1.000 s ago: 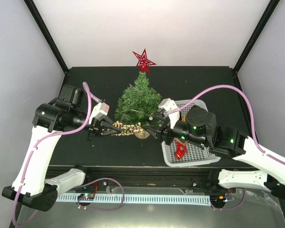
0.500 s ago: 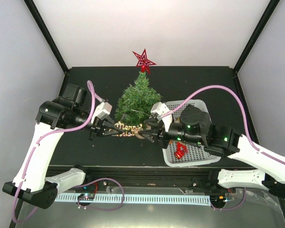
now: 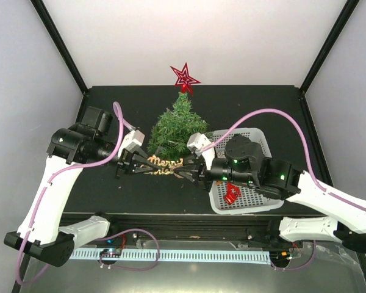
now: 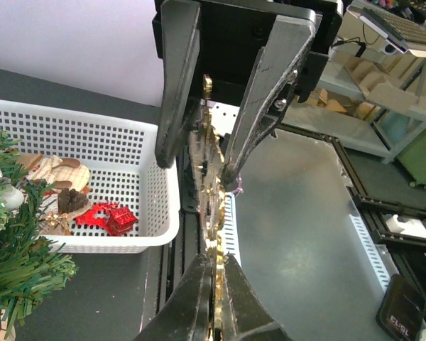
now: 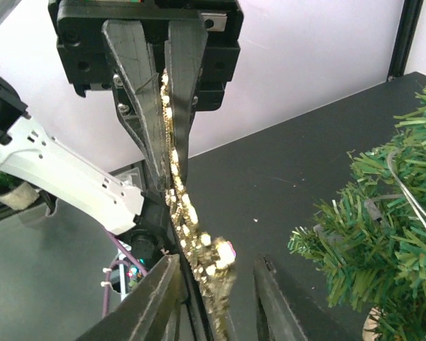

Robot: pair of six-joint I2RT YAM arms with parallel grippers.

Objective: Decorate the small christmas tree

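The small christmas tree (image 3: 178,127) stood upright near the middle of the black counter (image 3: 265,104), with a red star (image 3: 184,78) on its tip. Just near of the tree, a strip of gold lettering (image 3: 165,163) hung above the counter between the two arms.

The left pincer (image 3: 145,165) reached in from the left and was clamped tight on the left end of the lettering; its own wrist view showed the two fingers pinched together with the gold edge between them. The right pincer (image 3: 182,170) came in from the right, and its jaws straddled the other end of the lettering. They stood narrow but still apart: the gold piece lay against one finger, with a clear gap to the other, so nothing was gripped on that side.

To the right of the tree sat a white basket (image 4: 78,245), partly under the right arm. A red ornament (image 4: 108,217) and a beige and brown figure (image 4: 57,174) lay in it.
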